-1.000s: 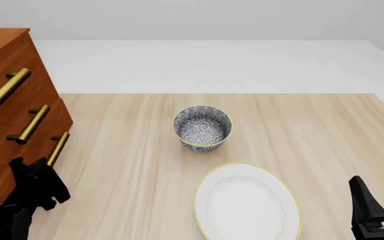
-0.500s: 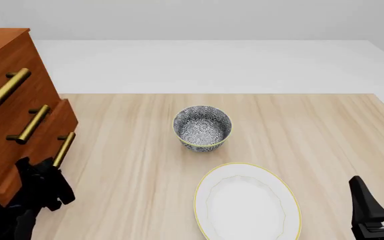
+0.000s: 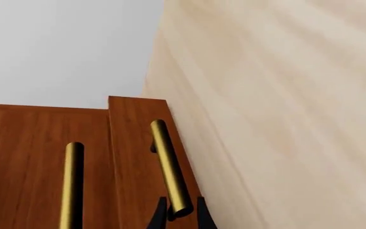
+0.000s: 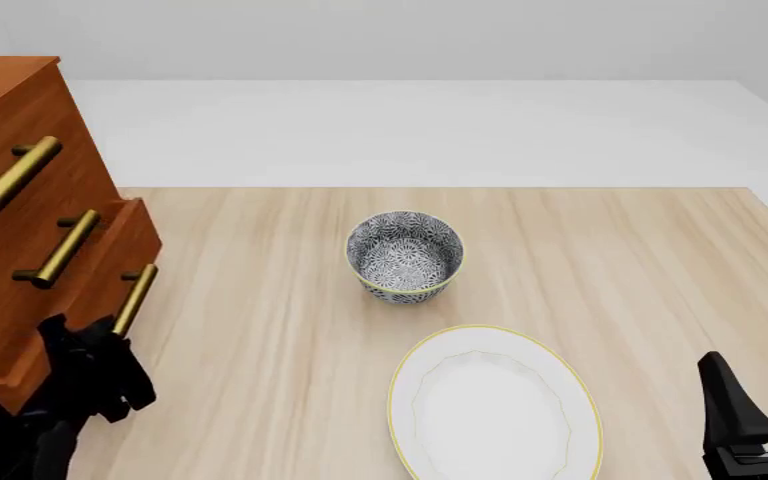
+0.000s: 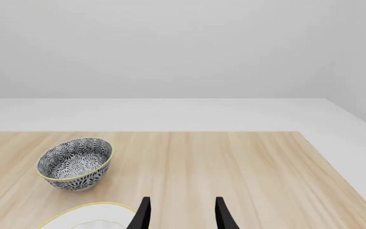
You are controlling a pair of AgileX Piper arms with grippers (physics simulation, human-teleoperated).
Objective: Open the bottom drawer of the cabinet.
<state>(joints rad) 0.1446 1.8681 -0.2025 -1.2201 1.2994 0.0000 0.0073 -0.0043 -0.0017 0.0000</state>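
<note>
The cabinet (image 4: 4,150) is a tall reddish-brown wooden chest at the table's left edge, with brass bar handles on its drawer fronts. Its bottom drawer (image 4: 91,300) sticks out a little from the fronts above. My left gripper (image 4: 101,345) is shut on the near end of that drawer's handle (image 4: 135,298). In the left wrist view the two black fingertips (image 3: 159,217) pinch the brass handle (image 3: 169,167) of the drawer (image 3: 129,157). My right gripper (image 4: 758,400) stands open low at the right, holding nothing, as the right wrist view (image 5: 179,214) shows.
A patterned blue-and-white bowl (image 4: 404,253) sits mid-table. A white plate with a yellow rim (image 4: 495,405) lies in front of it, near the right gripper. The table's far edge runs behind the bowl.
The bottom drawer has slid outward to the right by a small amount, with my left gripper moving along on its handle. The right arm has not moved.
</note>
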